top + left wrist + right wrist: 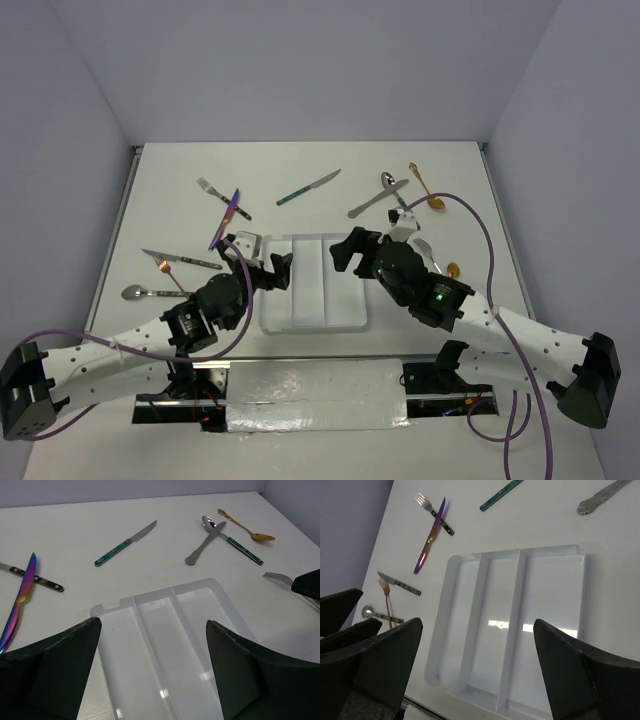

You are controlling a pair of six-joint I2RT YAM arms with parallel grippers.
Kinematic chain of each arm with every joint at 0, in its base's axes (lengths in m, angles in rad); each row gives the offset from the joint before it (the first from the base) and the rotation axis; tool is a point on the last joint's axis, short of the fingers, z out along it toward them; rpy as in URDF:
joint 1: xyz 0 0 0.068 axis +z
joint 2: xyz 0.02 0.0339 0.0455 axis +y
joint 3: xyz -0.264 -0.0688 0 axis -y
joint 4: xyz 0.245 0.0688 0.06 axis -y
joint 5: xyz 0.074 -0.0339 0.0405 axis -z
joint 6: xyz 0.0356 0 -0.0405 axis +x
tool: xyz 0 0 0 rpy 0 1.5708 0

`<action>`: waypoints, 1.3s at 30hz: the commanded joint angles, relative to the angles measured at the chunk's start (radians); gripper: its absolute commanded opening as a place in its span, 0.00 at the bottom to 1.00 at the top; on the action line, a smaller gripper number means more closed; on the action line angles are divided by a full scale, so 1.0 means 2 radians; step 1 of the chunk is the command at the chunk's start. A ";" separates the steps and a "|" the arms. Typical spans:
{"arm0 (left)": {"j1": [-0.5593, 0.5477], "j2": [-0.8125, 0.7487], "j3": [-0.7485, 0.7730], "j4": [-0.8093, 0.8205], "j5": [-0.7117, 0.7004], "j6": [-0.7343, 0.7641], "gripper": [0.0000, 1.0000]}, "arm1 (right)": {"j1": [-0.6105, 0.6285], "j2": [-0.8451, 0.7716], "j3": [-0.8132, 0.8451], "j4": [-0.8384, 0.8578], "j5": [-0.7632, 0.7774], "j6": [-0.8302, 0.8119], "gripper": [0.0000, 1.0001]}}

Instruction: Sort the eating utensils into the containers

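The white three-compartment tray (pixel 313 300) lies empty between my arms. My left gripper (pixel 260 258) hovers open and empty over its left near part (pixel 154 625). My right gripper (pixel 350 250) hovers open and empty over its right part (pixel 477 625). Utensils lie scattered on the table. An iridescent purple knife (pixel 226 218) crosses a dark-handled fork (pixel 215 192). A teal-handled knife (pixel 308 187), a silver knife (pixel 378 195) and a gold spoon (pixel 425 187) lie beyond the tray. At the left lie a knife (pixel 180 260), a copper fork (pixel 172 275) and a spoon (pixel 140 293).
A silver fork (pixel 277 577) lies right of the tray, partly under my right arm. A teal-handled spoon (pixel 235 542) crosses the silver knife. Purple cables trail from both arms. Grey walls close in the table on three sides.
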 commanded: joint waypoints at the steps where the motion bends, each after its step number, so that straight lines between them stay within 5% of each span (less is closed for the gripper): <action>1: -0.001 0.005 0.005 0.025 0.004 0.000 0.98 | 0.002 -0.009 0.006 0.016 0.002 -0.006 1.00; 6: -0.001 0.008 0.004 0.016 -0.011 -0.008 0.98 | 0.001 -0.005 0.030 -0.006 0.060 -0.085 0.97; 8: -0.001 0.011 0.009 0.012 -0.014 -0.008 0.98 | 0.001 0.010 0.066 -0.027 0.105 -0.182 0.97; 13: -0.001 -0.013 -0.008 0.031 0.004 -0.009 0.96 | -0.021 0.106 0.177 -0.190 0.275 -0.259 1.00; 20: -0.001 -0.067 -0.028 0.029 -0.004 -0.014 0.97 | -0.121 0.225 0.162 -0.198 0.241 -0.330 0.98; 26: -0.001 -0.051 -0.025 0.025 -0.036 -0.015 0.97 | -0.179 0.233 0.123 -0.171 0.178 -0.364 0.96; 33: -0.001 -0.015 -0.016 0.033 -0.021 -0.015 0.97 | -0.239 0.222 0.106 -0.167 0.040 -0.405 0.83; 35: -0.001 -0.002 -0.006 0.025 -0.022 -0.018 0.96 | -0.241 0.235 0.101 -0.170 0.061 -0.397 0.80; 37: -0.001 0.002 0.002 0.013 -0.022 -0.021 0.96 | -0.240 0.247 0.093 -0.163 0.093 -0.391 0.62; 39: -0.001 -0.001 0.002 0.011 -0.018 -0.024 0.96 | -0.239 0.271 0.092 -0.165 0.132 -0.380 0.57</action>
